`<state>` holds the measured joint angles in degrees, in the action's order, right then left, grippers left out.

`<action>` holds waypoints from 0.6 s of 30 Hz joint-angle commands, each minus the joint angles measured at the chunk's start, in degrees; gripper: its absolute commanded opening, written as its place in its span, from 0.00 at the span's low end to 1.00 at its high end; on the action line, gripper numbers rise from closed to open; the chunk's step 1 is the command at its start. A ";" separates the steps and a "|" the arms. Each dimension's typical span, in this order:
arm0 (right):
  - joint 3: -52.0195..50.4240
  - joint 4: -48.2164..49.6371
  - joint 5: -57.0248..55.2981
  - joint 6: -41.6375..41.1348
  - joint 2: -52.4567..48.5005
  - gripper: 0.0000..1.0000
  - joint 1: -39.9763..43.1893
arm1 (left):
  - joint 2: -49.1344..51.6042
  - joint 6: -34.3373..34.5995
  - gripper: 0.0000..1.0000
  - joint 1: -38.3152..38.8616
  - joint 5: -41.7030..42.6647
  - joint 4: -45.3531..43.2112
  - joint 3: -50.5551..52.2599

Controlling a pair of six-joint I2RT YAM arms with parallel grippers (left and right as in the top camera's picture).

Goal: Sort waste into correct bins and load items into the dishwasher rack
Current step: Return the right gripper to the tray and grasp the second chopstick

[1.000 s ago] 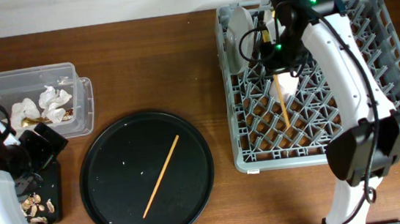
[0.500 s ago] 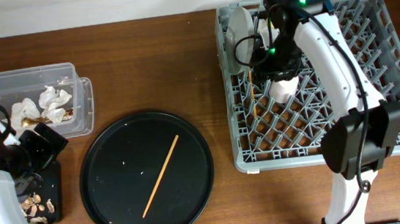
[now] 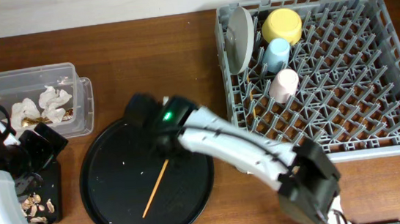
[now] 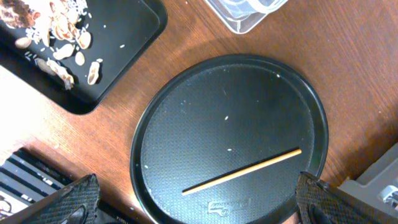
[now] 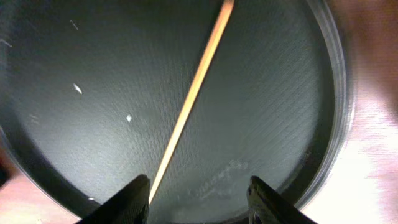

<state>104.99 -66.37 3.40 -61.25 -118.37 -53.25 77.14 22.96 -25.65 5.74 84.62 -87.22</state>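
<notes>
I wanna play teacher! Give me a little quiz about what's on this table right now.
1. True or false: the round black tray holds nothing.
2. Which cup sits right beside the yellow bowl in the dishwasher rack? A: pink cup. B: light blue cup.
3. Fill in: the food scraps lie in the flat ____ box.
Key: 1 false, a chopstick lies on it; 2 B; 3 black.

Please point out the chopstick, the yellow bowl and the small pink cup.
chopstick [image 3: 156, 190]: overhead view, visible shaft.
yellow bowl [image 3: 282, 25]: overhead view, its middle.
small pink cup [image 3: 283, 84]: overhead view, its middle.
</notes>
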 commanded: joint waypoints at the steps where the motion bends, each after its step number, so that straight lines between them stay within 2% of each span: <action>1: -5.33 6.95 -3.26 -10.32 -2.16 0.42 -3.76 | -0.20 -0.72 1.00 -0.31 -0.02 0.09 -0.52; 2: -6.25 7.52 -3.26 -13.33 -3.41 0.36 -4.70 | -0.20 -0.72 1.00 -0.31 -0.02 0.09 -0.52; 3: -6.58 8.17 -3.43 -14.91 -4.90 0.36 -5.31 | -0.20 -0.72 1.00 -0.31 -0.02 0.11 -0.52; 12: -6.58 11.39 -3.41 -14.91 -12.31 0.31 -5.66 | -0.20 -0.72 1.00 -0.31 -0.02 0.09 -0.52; 14: -6.54 11.37 -1.44 -14.64 -12.61 0.31 -5.64 | -0.20 -0.72 1.00 -0.31 -0.02 0.11 -0.52; 15: -6.08 11.30 0.61 -14.60 -12.39 0.27 -5.53 | -0.20 -0.72 1.00 -0.31 -0.02 0.11 -0.52; 18: -3.96 11.32 1.29 -12.07 -10.97 0.27 -5.55 | -0.20 -0.72 1.00 -0.31 -0.02 0.09 -0.52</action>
<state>99.24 -55.40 3.51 -74.78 -128.53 -58.50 77.14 22.96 -25.65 5.72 84.66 -87.22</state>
